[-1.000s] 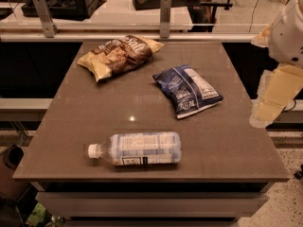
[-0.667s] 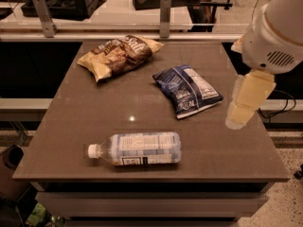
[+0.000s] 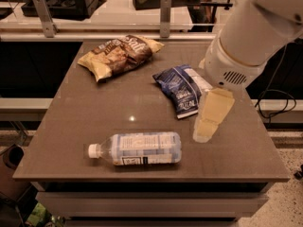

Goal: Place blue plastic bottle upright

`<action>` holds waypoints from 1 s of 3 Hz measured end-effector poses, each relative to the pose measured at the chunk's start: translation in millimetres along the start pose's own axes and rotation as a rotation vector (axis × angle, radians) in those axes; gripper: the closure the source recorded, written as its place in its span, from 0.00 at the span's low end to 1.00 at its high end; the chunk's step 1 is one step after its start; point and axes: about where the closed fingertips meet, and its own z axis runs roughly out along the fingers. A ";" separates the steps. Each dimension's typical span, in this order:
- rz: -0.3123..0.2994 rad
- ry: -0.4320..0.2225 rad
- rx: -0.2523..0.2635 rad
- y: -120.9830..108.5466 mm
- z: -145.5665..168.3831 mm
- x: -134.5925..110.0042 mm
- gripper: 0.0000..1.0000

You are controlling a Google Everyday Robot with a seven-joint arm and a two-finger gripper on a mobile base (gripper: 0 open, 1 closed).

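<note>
The blue plastic bottle [image 3: 137,149] lies on its side near the front edge of the brown table [image 3: 94,108], white cap pointing left, label facing up. My gripper [image 3: 204,132] hangs from the white arm [image 3: 246,41] at the right, its cream fingers [image 3: 211,113] pointing down toward the table. It is just right of the bottle's base and a little above the tabletop, not touching the bottle. It holds nothing that I can see.
A dark blue snack bag [image 3: 182,90] lies at centre right, partly behind my arm. A brown-and-yellow chip bag [image 3: 119,55] lies at the back left. Metal posts [image 3: 164,16] and a rail stand behind the table's far edge.
My arm has swung in from the right edge toward the left and front, bringing the gripper down close to the bottle's base. The bottle and bags have not moved.
</note>
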 end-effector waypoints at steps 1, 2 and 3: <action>-0.045 0.012 -0.046 15.6 15.7 -15.5 0.00; -0.111 0.048 -0.067 29.8 24.9 -35.2 0.00; -0.162 0.092 -0.057 44.1 32.2 -53.5 0.00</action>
